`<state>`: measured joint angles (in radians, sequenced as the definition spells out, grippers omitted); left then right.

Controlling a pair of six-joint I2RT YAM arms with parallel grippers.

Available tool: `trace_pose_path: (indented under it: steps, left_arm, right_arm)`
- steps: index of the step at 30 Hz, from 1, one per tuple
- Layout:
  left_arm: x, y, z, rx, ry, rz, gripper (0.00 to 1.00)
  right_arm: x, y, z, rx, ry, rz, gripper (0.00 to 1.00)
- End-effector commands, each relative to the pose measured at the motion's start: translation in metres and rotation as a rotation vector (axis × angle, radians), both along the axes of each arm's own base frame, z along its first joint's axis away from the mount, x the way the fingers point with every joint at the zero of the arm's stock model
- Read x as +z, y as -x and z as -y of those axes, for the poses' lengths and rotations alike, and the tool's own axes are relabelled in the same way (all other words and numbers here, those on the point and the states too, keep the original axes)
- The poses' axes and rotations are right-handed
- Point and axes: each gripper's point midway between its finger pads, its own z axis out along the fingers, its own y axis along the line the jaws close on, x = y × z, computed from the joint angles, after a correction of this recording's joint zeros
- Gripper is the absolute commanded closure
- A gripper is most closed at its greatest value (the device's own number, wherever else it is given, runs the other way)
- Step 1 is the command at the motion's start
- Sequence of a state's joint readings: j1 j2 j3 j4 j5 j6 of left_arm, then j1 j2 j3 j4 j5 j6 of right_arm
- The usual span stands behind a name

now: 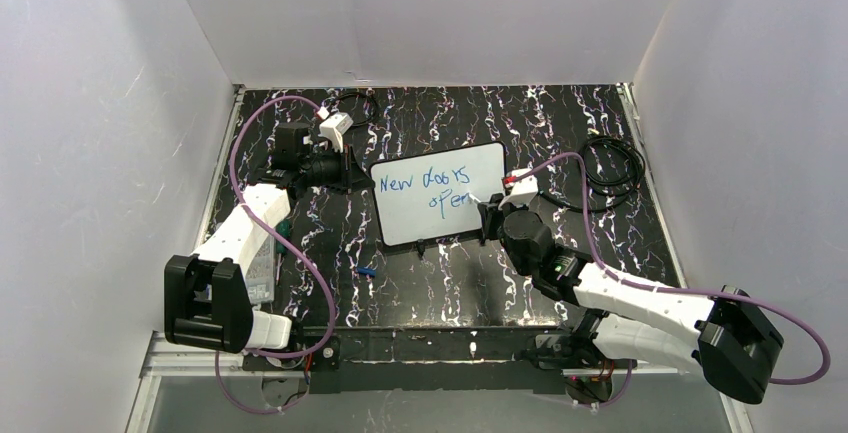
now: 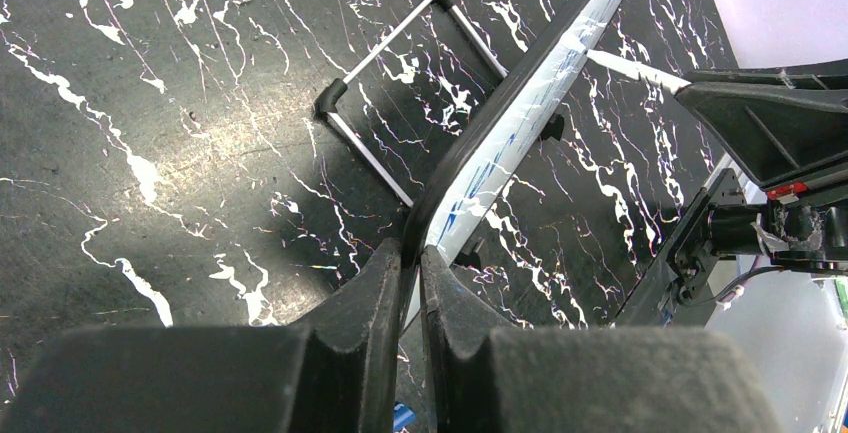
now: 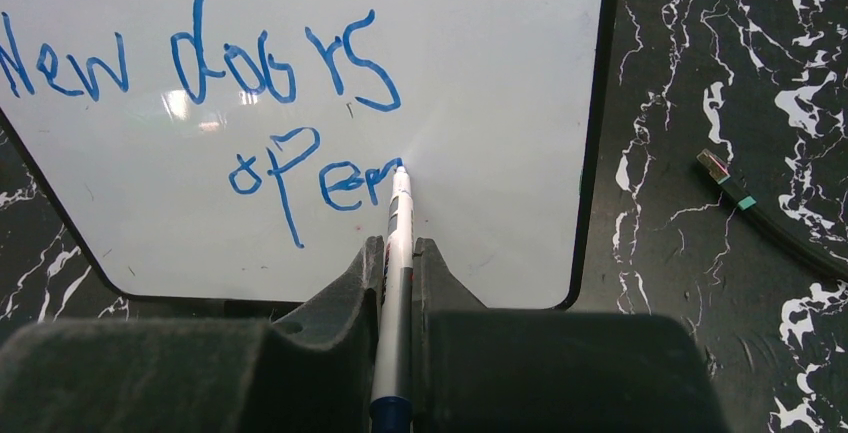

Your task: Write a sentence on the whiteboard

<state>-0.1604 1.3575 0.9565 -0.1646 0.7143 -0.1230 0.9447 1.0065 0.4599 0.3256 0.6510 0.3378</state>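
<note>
We look down on a black tabletop (image 1: 440, 293) veined with white, boxed in by three plain white walls (image 1: 90, 153): left, right and far.

The left fingers (image 2: 372, 288) are clamped on the dark frame of the whiteboard (image 1: 470, 168) at its left edge. The board runs straight ahead of them, seen edge-on, and stands tilted on a wire stand (image 2: 390, 68) to their left.

The right fingers (image 3: 443, 278) are clamped on a marker (image 3: 400, 218). Its tip touches the board just ahead of them, at the end of the second written line. The sentence (image 3: 245, 71) is in blue: "New doors" up and to the left of the tip, "open" just left of it.

To the right of the tip the board is bare white up to its rounded right edge, with open tabletop beyond. A coiled black cable (image 1: 615, 168) lies farther out on that side, near the right wall. A small blue piece (image 1: 366, 273) lies on the tabletop nearer than the board, straight out on the near side of the left fingers.

We count one whiteboard, one marker, one stand, two lines of writing and three walls.
</note>
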Motion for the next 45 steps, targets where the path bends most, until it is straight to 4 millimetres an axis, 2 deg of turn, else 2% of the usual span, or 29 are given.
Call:
trace_pose_path:
  steps: [1,14,21,29,36,45]
  left_arm:
    - [0.017,0.008,0.006,-0.036,0.025,0.045,1.00]
    - [0.017,0.008,0.006,-0.036,0.025,0.044,1.00]
    - [0.017,0.008,0.006,-0.035,0.024,0.045,1.00]
    - [0.019,0.008,0.005,-0.032,0.022,0.051,1.00]
    - [0.018,0.008,0.005,-0.031,0.021,0.051,1.00]
    - [0.017,0.008,0.005,-0.031,0.021,0.047,1.00]
  right_arm:
    - [-0.003,0.002,0.005,-0.019,-0.014,-0.017,0.99]
    - [-0.012,0.008,0.007,-0.007,-0.019,-0.047,0.99]
    - [0.007,0.011,0.004,0.027,-0.053,-0.010,0.99]
    - [0.018,0.008,0.002,0.060,-0.027,0.017,0.99]
    - [0.019,-0.003,0.013,0.036,-0.017,0.012,0.99]
    - [0.026,-0.011,0.012,0.043,-0.025,0.029,0.99]
